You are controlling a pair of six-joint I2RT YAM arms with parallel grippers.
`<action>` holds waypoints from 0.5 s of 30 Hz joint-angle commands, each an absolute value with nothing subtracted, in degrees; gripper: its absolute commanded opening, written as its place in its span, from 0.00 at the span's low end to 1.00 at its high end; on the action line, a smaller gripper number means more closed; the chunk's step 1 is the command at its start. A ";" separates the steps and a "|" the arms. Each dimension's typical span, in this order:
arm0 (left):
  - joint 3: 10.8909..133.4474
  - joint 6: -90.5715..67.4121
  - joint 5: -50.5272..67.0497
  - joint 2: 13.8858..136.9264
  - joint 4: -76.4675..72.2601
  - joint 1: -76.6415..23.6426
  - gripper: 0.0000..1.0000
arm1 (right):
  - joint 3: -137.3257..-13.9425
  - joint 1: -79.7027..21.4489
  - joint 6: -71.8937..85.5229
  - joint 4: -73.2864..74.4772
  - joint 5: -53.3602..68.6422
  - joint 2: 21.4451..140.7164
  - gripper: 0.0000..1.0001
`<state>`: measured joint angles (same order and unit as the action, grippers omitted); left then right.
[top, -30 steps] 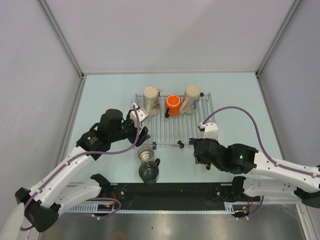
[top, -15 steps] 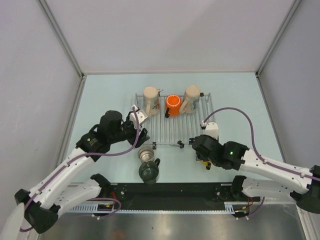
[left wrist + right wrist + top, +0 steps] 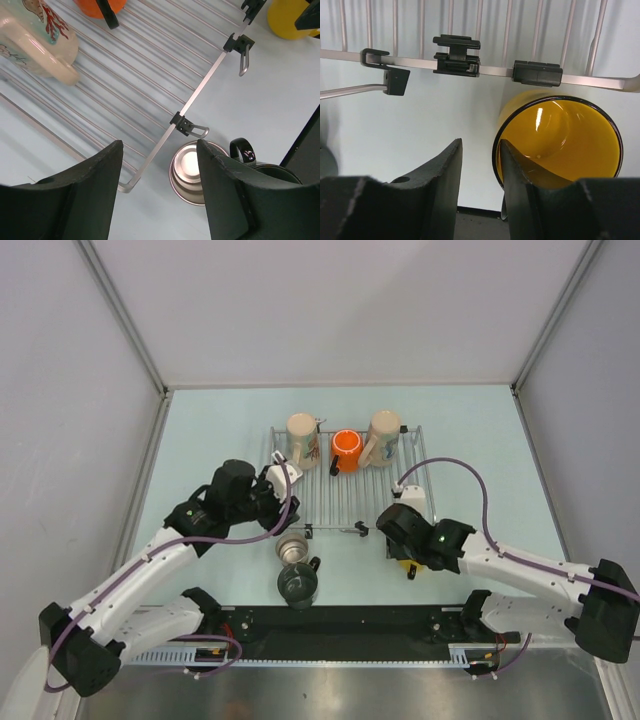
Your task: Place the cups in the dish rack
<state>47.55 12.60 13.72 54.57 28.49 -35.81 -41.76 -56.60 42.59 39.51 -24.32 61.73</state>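
The silver wire dish rack (image 3: pixel 345 502) holds two cream picture mugs (image 3: pixel 303 438) (image 3: pixel 383 437) and an orange mug (image 3: pixel 346 450) along its far side. The small steel mug (image 3: pixel 292 548) stands just in front of the rack's near edge, with the dark grey-green mug (image 3: pixel 298 585) in front of it. My left gripper (image 3: pixel 159 192) is open above the steel mug (image 3: pixel 192 172), which lies toward its right finger. My right gripper (image 3: pixel 480 165) is open a little over the yellow mug (image 3: pixel 560 140). Its right finger (image 3: pixel 520 190) overlaps the mug's mouth, with the rim between the jaws.
The rack's near bar carries black clips (image 3: pixel 456 55) and wire hooks (image 3: pixel 199 131). In the left wrist view a cream mug (image 3: pixel 35 35) lies top left and the yellow mug (image 3: pixel 290 20) top right. The black base strip (image 3: pixel 340 625) runs along the table's near edge.
My right gripper has shifted left and a little forward over the yellow mug. My left gripper has come down a little.
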 commanded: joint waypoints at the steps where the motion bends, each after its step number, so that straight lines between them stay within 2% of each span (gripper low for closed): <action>1: 47.99 13.71 13.36 52.74 27.86 -35.42 0.66 | -40.70 -56.34 42.89 36.30 -23.47 63.36 0.41; 5: 47.81 13.71 13.36 51.68 28.21 -35.51 0.66 | -39.64 -56.25 43.07 34.72 -22.94 65.56 0.40; 8: 47.72 13.80 13.36 50.89 28.56 -35.51 0.66 | -38.94 -56.25 42.98 33.05 -21.89 68.02 0.28; 12: 47.55 13.63 13.01 51.50 28.83 -35.51 0.66 | -38.76 -56.34 43.59 31.56 -20.57 70.75 0.07; 14: 48.16 13.36 13.62 54.65 29.88 -35.51 0.66 | -39.28 -57.12 43.42 30.94 -20.04 71.72 0.00; 15: 48.43 13.45 14.15 55.54 30.84 -35.42 0.65 | -39.64 -57.74 43.42 31.02 -20.13 71.81 0.00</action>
<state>47.57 12.60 13.69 52.23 29.06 -35.81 -39.88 -56.14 41.78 34.63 -23.53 69.17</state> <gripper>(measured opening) 0.659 0.143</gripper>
